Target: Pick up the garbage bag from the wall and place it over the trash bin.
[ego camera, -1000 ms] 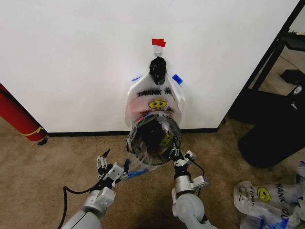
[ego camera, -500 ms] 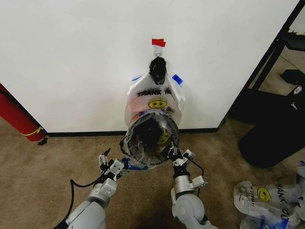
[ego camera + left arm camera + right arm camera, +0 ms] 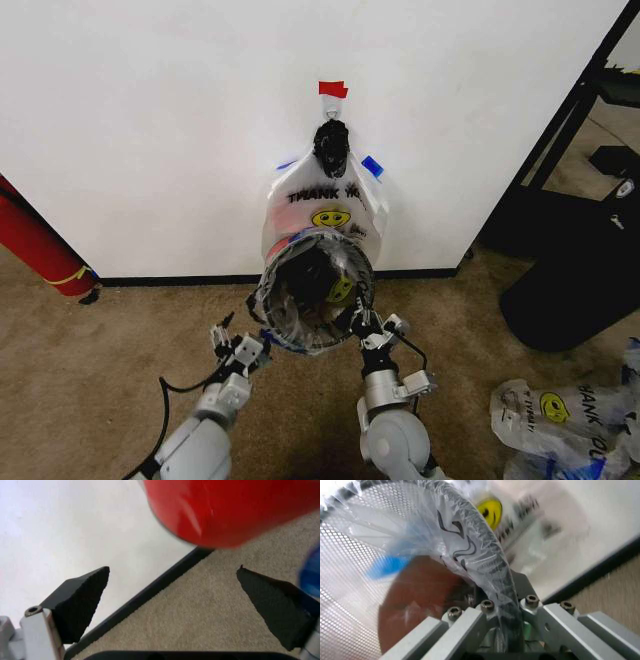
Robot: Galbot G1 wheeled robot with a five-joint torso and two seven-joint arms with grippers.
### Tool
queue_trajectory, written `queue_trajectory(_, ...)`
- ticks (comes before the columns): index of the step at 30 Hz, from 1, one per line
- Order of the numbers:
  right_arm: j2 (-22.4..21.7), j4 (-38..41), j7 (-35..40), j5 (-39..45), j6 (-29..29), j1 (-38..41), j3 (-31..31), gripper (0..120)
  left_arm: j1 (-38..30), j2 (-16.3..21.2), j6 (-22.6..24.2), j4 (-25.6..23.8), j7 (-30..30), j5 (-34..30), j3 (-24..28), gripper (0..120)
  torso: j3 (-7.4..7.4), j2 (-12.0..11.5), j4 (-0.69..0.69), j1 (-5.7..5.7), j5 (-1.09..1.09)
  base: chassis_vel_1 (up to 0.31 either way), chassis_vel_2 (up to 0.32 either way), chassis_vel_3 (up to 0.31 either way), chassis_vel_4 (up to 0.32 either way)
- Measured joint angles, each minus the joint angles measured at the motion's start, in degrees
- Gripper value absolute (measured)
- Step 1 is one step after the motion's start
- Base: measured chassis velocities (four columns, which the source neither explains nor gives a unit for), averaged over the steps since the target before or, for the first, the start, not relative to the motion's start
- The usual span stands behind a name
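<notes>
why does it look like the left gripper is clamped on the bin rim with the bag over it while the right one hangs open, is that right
Not quite: the sides are swapped. The right wrist view shows the right gripper shut on the rim of the wire-mesh trash bin, with the garbage bag stretched over that rim. The left wrist view shows the left gripper with its jaws wide apart, holding nothing, above carpet.

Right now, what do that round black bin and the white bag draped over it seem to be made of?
The small round black wire-mesh trash bin looks like painted metal: fine diamond holes let light through. The thin translucent white garbage bag over its rim looks like glossy plastic film: it crinkles and shows the rim beneath. The right pincer grips that rim.
</notes>
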Motion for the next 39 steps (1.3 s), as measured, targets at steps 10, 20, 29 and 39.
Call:
queue_trajectory(10, -0.17, 1.07, 1.55, 2.08, -1.85, -0.64, 0.38, 0, 1.87, 0.53, -0.3, -0.84, 0.29, 0.56, -0.5, 100, 0.0, 0.0, 0.0, 0.0, -0.01, 0.0, 0.0, 0.0, 0.0)
queue_trajectory(20, 0.72, -2.29, 1.49, 6.15, -2.34, 2.81, 4.24, 0, 9.05, 2.1, -0.51, -5.83, -0.66, -4.06, -0.56, 100, 0.0, 0.0, 0.02, 0.0, 0.0, 0.0, 0.0, 0.0, 0.0)
queue_trajectory(29, -0.03, -2.51, 0.98, 6.46, -2.35, 2.54, 4.86, 0, 14.42, 1.47, -4.14, -15.24, -5.3, -13.89, -0.22, 100, 0.0, 0.0, 0.02, 0.0, 0.01, 0.0, 0.0, 0.0, 0.0)
queue_trajectory(39, -0.15, 0.7, 0.93, 6.38, -2.34, -0.51, 3.36, 0, 5.93, -0.57, -5.4, -6.4, -5.22, -14.0, 0.2, 99, 0.0, 0.0, 0.0, 0.0, -0.01, 0.0, 0.0, 0.0, 0.0)
